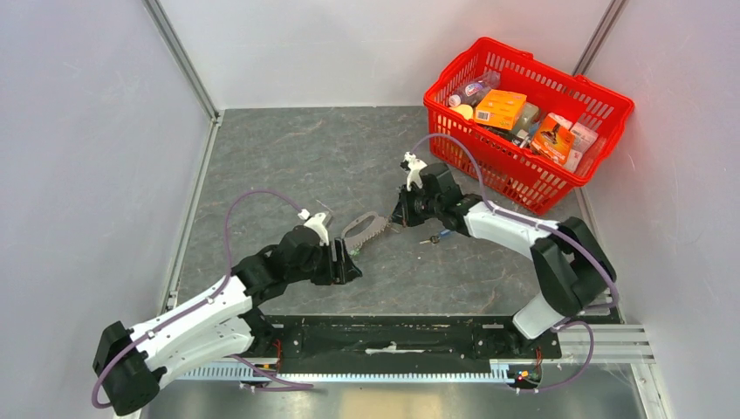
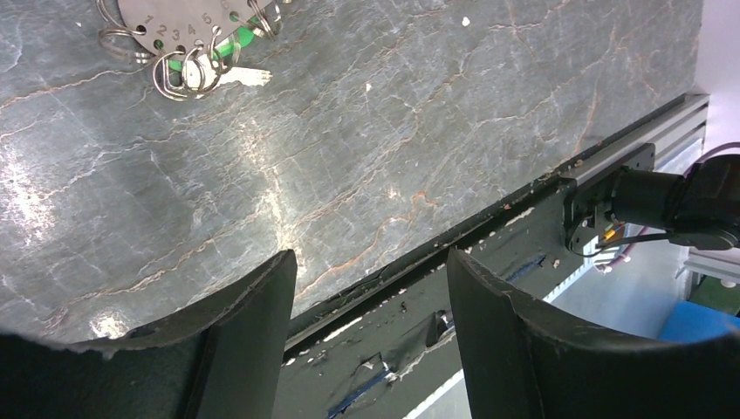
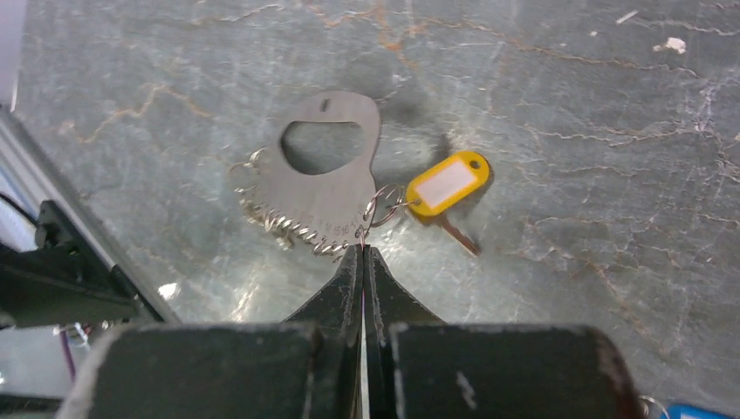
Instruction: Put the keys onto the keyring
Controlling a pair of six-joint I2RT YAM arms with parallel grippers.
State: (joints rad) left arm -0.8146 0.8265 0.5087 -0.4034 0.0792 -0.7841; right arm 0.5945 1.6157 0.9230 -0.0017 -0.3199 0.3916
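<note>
— Right at the tips of the right gripper (image 3: 362, 253) we have the keyring (image 3: 332, 188). It's a flat grey plate, cut-out end pointing straight ahead of the fingers, its row of little rings running off to their left.

— And those jaws are pressed together on the rim, by the ring carrying the yellow tag (image 3: 447, 182). We judge they're nipping the plate, though the contact is tiny.

— The left gripper (image 2: 371, 257) is spread wide with nothing in it. The keyring lies ahead of it and off to its left, green tag (image 2: 231, 45) and a silver key (image 2: 249, 77) on the nearest rings.

— So the plate spans between our two arms, the right touching, the left merely near.

— The loose one is the blue-headed key (image 1: 432, 239), on the table (image 1: 288, 157) just beside the right gripper, behind its fingertips. It's too small to call its axis.

— The right is nearer but occupied, and the left would have to reach past the plate.

— The red basket (image 1: 524, 175) sits beyond the right arm, out of the way.
</note>
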